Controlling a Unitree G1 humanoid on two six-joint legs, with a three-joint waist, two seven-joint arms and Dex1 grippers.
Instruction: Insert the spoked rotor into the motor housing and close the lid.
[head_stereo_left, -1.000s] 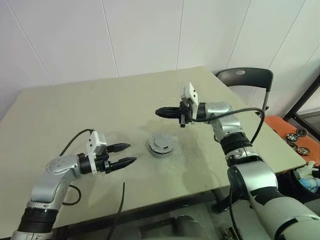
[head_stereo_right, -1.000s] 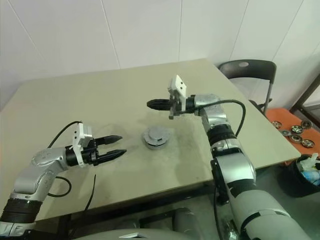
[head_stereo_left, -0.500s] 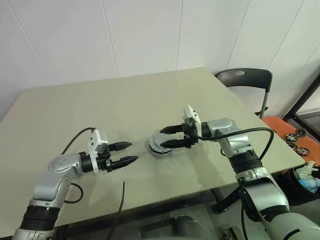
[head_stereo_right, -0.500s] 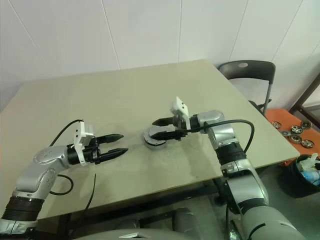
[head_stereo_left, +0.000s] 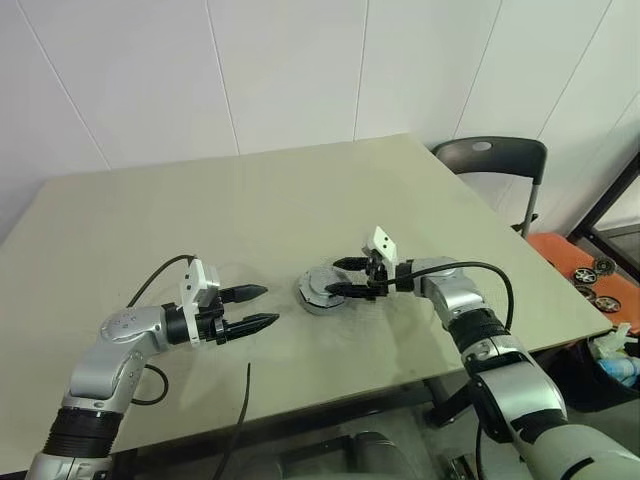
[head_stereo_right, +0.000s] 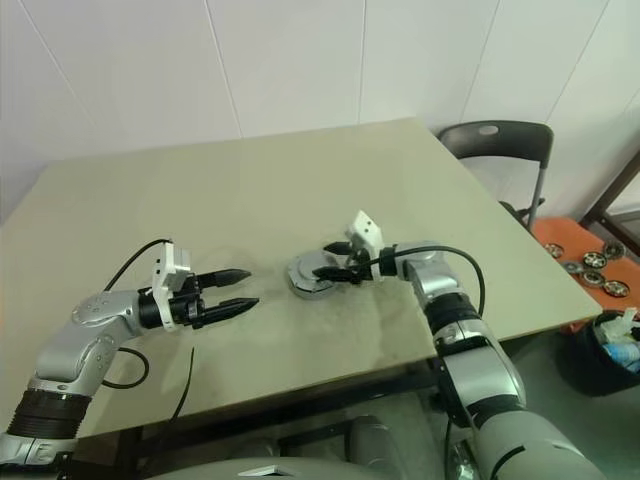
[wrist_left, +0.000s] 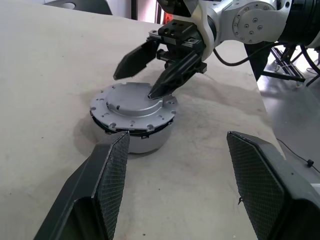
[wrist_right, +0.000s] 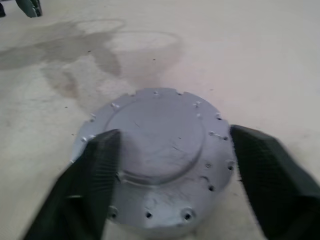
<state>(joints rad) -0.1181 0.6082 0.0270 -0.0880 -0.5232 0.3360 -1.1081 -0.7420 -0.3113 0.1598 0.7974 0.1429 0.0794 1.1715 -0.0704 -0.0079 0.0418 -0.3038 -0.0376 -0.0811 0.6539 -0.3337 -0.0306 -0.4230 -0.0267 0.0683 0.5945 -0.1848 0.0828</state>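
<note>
Lid (wrist_left: 134, 104) sits on motor housing (wrist_left: 145, 140), mid tabletop (head_stereo_left: 150, 220); right gripper (head_stereo_left: 345, 277) fingers spread over it. Left gripper (head_stereo_left: 255, 307) nearby, fingers spread, empty. Chair (head_stereo_left: 495, 165) behind.

Silver-grey jointed arms, black wrist collars, white camera blocks, looping black cables, tapered black fingers (wrist_left: 112, 185) with cross-hatched pads

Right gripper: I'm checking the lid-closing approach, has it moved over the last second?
Yes. The right gripper has come down toward the lid on the motor housing, and opened.
</note>
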